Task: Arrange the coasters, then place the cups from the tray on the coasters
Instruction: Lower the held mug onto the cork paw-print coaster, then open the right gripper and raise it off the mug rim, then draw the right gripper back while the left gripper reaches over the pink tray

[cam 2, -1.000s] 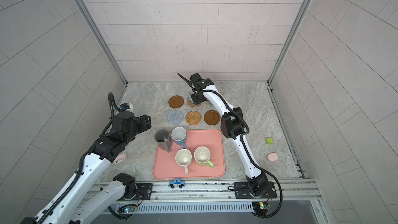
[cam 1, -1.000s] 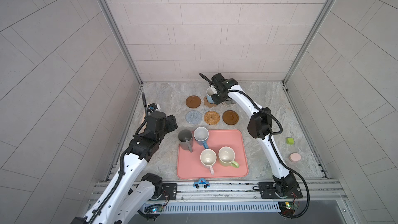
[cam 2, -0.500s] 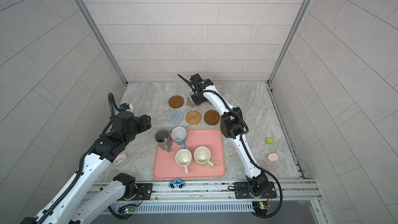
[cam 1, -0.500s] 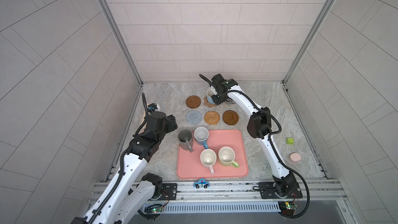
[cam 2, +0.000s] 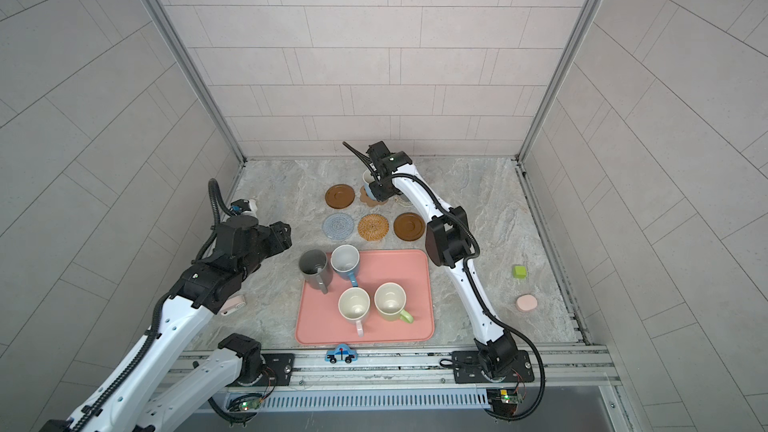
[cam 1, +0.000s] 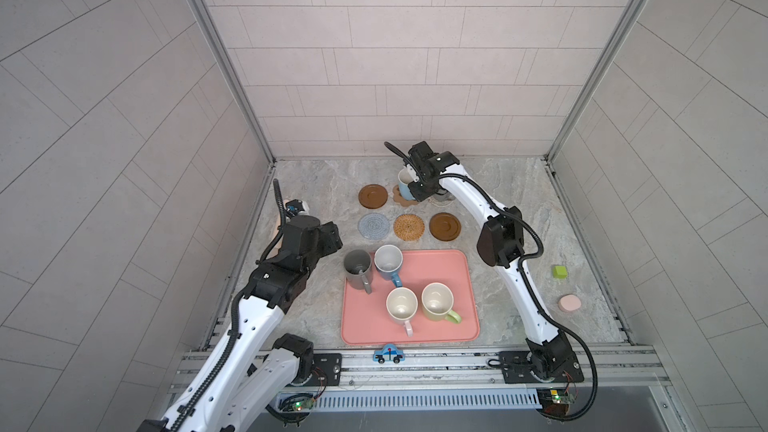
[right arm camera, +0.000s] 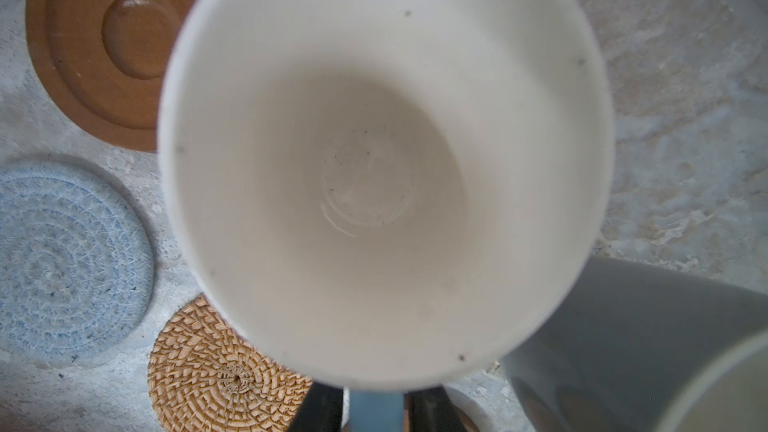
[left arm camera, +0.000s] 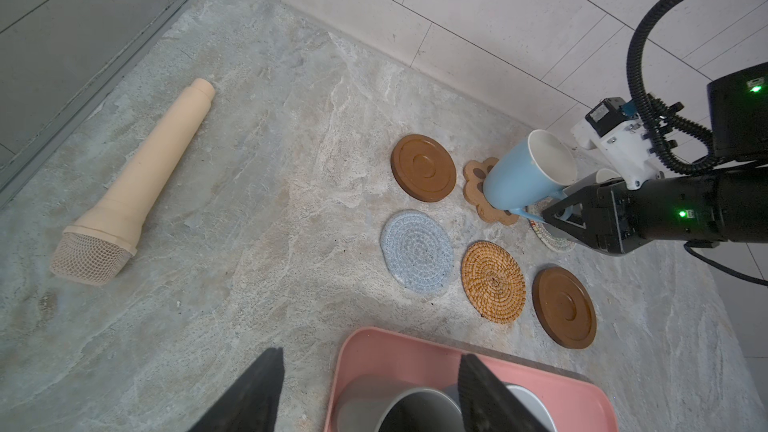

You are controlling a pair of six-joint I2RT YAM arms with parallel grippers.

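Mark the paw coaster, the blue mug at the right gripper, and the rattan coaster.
paw-print coaster (left arm camera: pixel 475 174): left wrist view, bare petal beside the mug.
blue mug (left arm camera: pixel 517 178): left wrist view, middle of outer wall.
rattan coaster (left arm camera: pixel 493 281): left wrist view, centre of the weave.

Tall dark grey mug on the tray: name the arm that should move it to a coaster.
Left. The open left gripper hovers beside the tall dark grey ceramic mug on the salmon-pink tray; the right gripper is far back, astride the handle of the light blue mug at the tan paw-print coaster.

Four cups (cam 1: pixel 436 303) on tray (cam 1: pixel 451 261); coasters (cam 1: pixel 409 226) behind tray; fifth cup (left arm camera: pixel 521 174) on paw-shaped coaster (left arm camera: pixel 475 178).
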